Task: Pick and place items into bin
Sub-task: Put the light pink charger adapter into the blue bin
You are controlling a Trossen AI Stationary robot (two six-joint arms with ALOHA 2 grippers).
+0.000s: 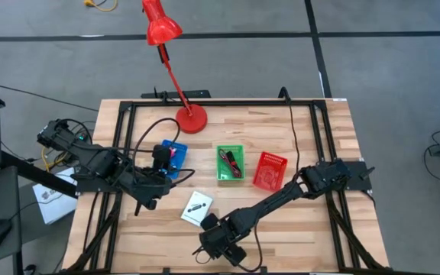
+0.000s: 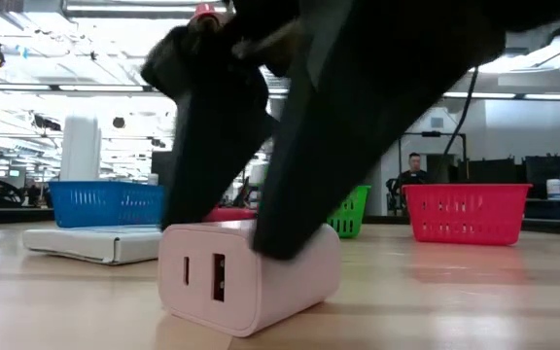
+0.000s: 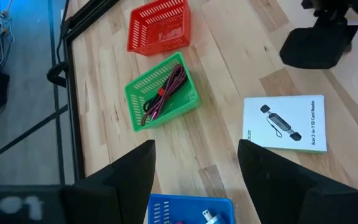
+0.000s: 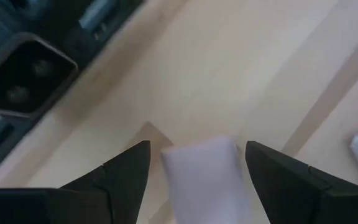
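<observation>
A pink cube (image 2: 246,277) with two slots in its face lies on the table near the front edge. My right gripper (image 4: 197,149) is open and points steeply down over it, one finger (image 2: 285,238) on each side, with small gaps showing in the right wrist view. The gripper (image 1: 221,243) hides the cube in the high view. A white card with a black mark (image 1: 197,208) lies flat just beyond it. A dark red cable (image 3: 163,93) lies coiled in the green bin (image 1: 230,163). My left gripper (image 3: 194,155) hangs open above the blue bin (image 3: 188,208), holding nothing.
A red bin (image 1: 270,169) stands right of the green one. The blue bin (image 1: 173,156) holds small items. A red desk lamp (image 1: 191,118) stands at the table's far side, its head reaching beyond the edge. Black frame rails run along the table's left, right and far sides.
</observation>
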